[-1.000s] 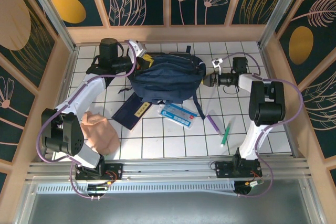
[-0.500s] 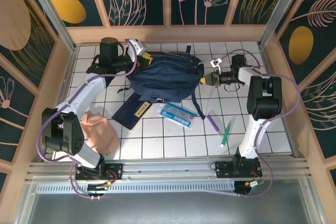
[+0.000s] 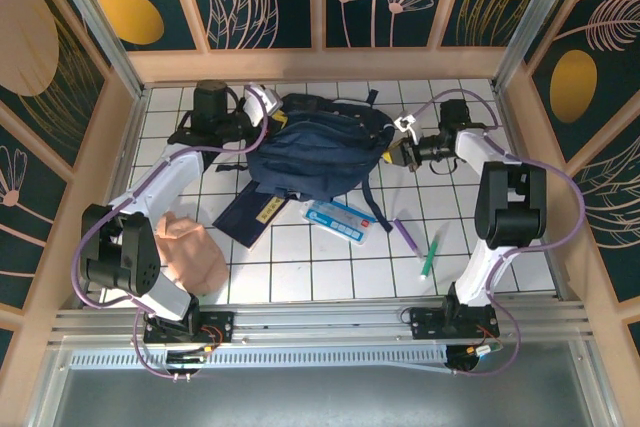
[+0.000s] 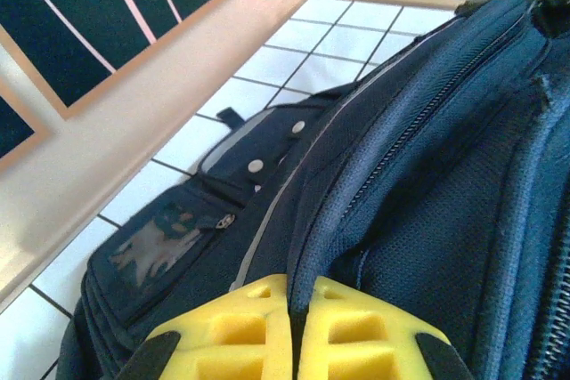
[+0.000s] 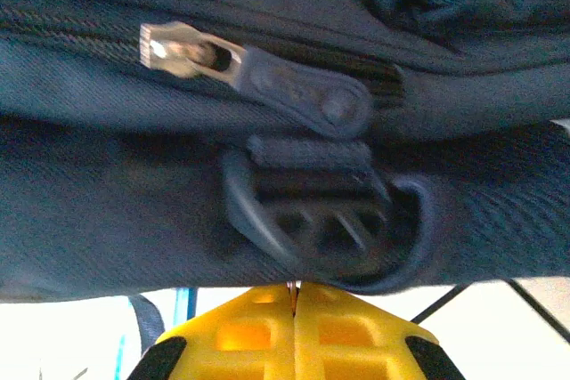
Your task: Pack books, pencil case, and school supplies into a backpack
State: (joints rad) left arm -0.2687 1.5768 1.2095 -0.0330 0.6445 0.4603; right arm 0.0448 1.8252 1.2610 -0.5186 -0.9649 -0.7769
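**Backpack** (image 3: 318,152): dark navy, lying at the back of the white tiled table (image 3: 300,267), between the two grippers. A clear ID pocket and two white studs showed in the left wrist view, but the card inside was too blurred to read.

**Left gripper** (image 4: 294,295): yellow pads pressed together, pinching a ridge of backpack fabric beside a zip line.

**Right gripper** (image 5: 295,295): pads closed flush at the pack's lower hem, just under a dark plastic buckle (image 5: 312,215). A metal zipper pull (image 5: 191,51) sat above it. Whether any cloth was caught between the pads could not be made out.

**Book** (image 3: 255,212): navy, flat on the tiles in front of the pack, its far corner tucked under it. The yellow label's text was too small to read.

**Pencil case** (image 3: 338,219): blue and white, just right of the book, print illegible. A black strap crossed its right end.

**Purple pen** (image 3: 407,235) and **green pen** (image 3: 430,252): near each other on the tiles, right of the case.

**Peach cloth bundle** (image 3: 192,252): by the left arm's base, partly hidden by it.
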